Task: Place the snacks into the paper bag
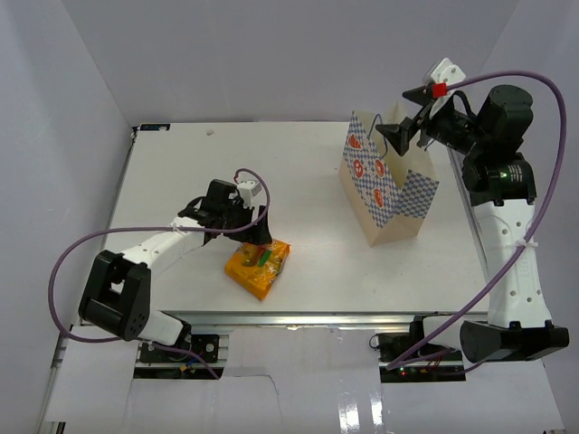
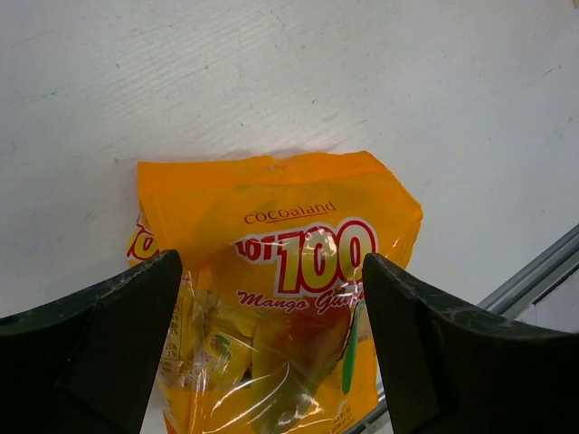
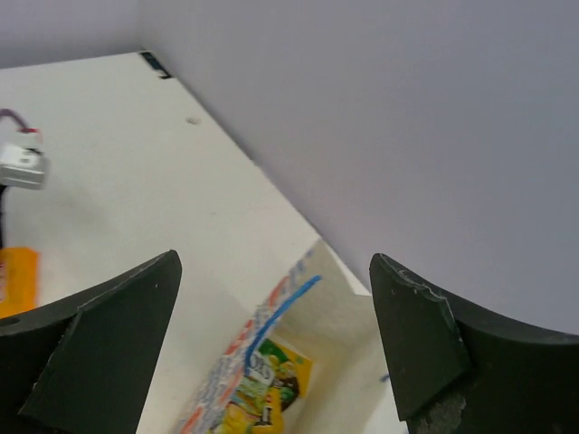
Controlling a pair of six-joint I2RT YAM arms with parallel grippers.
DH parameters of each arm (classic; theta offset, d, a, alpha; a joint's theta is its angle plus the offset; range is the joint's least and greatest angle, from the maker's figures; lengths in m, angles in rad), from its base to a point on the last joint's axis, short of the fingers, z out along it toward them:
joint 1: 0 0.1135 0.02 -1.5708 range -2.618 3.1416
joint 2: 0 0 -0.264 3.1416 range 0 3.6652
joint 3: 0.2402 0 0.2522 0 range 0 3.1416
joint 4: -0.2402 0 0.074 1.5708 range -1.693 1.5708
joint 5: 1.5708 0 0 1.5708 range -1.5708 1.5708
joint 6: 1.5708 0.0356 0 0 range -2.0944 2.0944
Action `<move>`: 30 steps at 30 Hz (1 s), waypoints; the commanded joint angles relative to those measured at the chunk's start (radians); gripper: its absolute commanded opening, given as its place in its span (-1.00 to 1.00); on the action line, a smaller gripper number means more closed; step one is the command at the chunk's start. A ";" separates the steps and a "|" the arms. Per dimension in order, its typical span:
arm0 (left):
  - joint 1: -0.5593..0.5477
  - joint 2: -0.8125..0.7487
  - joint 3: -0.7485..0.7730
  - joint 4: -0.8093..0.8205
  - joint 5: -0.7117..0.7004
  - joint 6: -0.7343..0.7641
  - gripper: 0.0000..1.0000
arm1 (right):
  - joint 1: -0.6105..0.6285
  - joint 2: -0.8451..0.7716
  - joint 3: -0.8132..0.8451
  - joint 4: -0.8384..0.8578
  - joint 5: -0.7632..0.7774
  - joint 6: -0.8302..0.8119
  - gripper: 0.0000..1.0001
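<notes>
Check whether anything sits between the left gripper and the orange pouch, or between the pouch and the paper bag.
Nothing visible. The left gripper hangs open over the orange pouch; only tabletop separates it from the paper bag. The right gripper hovers by its mouth.

A white counter (image 1: pixel 226 163) stands boxed in by plain pale grey panels, a back wall (image 1: pixel 271 54) along its far edge and a side wall (image 1: pixel 54 136) down its left edge, under soft, even light. A metal rail (image 1: pixel 298 318) runs along the near edge. A small dark fitting (image 1: pixel 136 129) sits at the far left corner.
</notes>
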 commanded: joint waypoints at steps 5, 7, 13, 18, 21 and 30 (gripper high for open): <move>-0.077 0.055 0.058 -0.077 -0.110 0.059 0.75 | 0.060 -0.038 -0.198 -0.097 -0.234 0.046 0.80; -0.099 0.087 0.067 -0.083 -0.128 0.056 0.72 | 0.114 -0.046 -0.229 -0.124 -0.215 0.028 0.80; -0.131 0.170 0.078 -0.106 -0.173 0.043 0.37 | 0.212 -0.041 -0.341 -0.134 -0.192 0.028 0.80; -0.132 0.186 0.059 -0.099 -0.148 0.029 -0.32 | 0.269 -0.012 -0.396 -0.124 -0.224 0.043 0.80; -0.131 0.157 0.062 -0.094 -0.131 0.007 -0.70 | 0.326 0.001 -0.428 -0.124 -0.249 0.026 0.80; -0.100 -0.038 0.039 0.010 -0.065 -0.155 -1.00 | 0.421 0.092 -0.500 -0.037 -0.317 0.113 0.81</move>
